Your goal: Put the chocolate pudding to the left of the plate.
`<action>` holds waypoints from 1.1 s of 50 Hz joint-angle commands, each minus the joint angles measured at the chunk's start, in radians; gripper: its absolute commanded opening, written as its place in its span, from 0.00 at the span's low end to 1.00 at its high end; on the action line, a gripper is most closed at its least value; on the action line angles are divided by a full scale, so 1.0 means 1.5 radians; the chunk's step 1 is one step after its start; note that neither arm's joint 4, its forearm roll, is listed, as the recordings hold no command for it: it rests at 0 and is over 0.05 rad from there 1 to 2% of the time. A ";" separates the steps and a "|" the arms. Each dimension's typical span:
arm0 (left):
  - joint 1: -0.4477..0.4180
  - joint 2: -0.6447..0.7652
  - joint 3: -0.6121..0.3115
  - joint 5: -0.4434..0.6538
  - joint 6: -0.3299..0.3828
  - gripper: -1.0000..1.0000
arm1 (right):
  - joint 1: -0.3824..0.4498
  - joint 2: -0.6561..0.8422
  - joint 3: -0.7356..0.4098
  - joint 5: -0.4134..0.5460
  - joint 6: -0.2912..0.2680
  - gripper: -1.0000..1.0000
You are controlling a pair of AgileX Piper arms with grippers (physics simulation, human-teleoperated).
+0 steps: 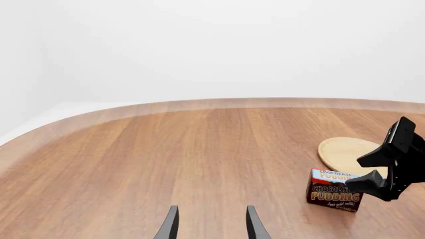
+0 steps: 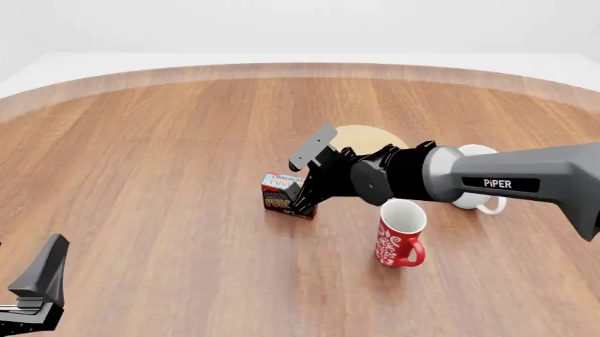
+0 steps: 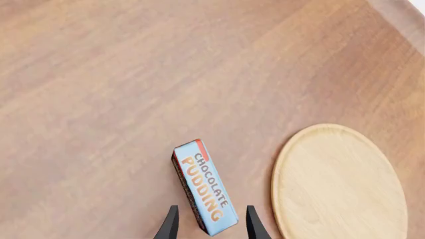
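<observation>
The chocolate pudding (image 2: 279,192), a dark-brown box with a light-blue top band, stands on its long edge on the wooden table, just left of the round light-wood plate (image 2: 364,135). My right gripper (image 2: 302,199) reaches in from the right and is open, its fingers straddling the box's near end without touching it. In the right wrist view the chocolate pudding (image 3: 204,186) runs between the right gripper (image 3: 211,209) fingertips, with the plate (image 3: 339,184) beside it. My left gripper (image 1: 211,211) is open and empty near the front left, far from the chocolate pudding (image 1: 334,191).
A red patterned mug (image 2: 400,235) stands in front of the right arm. A white mug (image 2: 480,193) sits partly hidden behind that arm. The plate (image 1: 345,152) is partly covered by the right gripper (image 1: 391,172) in the left wrist view. The table's curved far edge (image 2: 300,68) runs across the back.
</observation>
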 commanded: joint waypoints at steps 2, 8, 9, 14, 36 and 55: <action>0.000 0.000 0.000 0.000 0.000 1.00 | -0.003 0.010 -0.003 -0.005 0.001 1.00; 0.000 0.000 0.000 0.000 0.000 1.00 | -0.004 0.020 -0.004 -0.010 0.004 1.00; 0.000 0.000 0.000 0.000 0.000 1.00 | -0.004 0.022 -0.005 -0.011 0.004 1.00; 0.000 0.000 0.000 0.000 0.000 1.00 | -0.004 0.047 -0.006 -0.027 0.011 1.00; 0.000 0.000 0.000 0.000 0.000 1.00 | -0.005 0.059 -0.008 -0.033 0.013 1.00; 0.000 0.000 0.000 0.000 0.000 1.00 | -0.009 0.065 -0.009 -0.040 0.013 1.00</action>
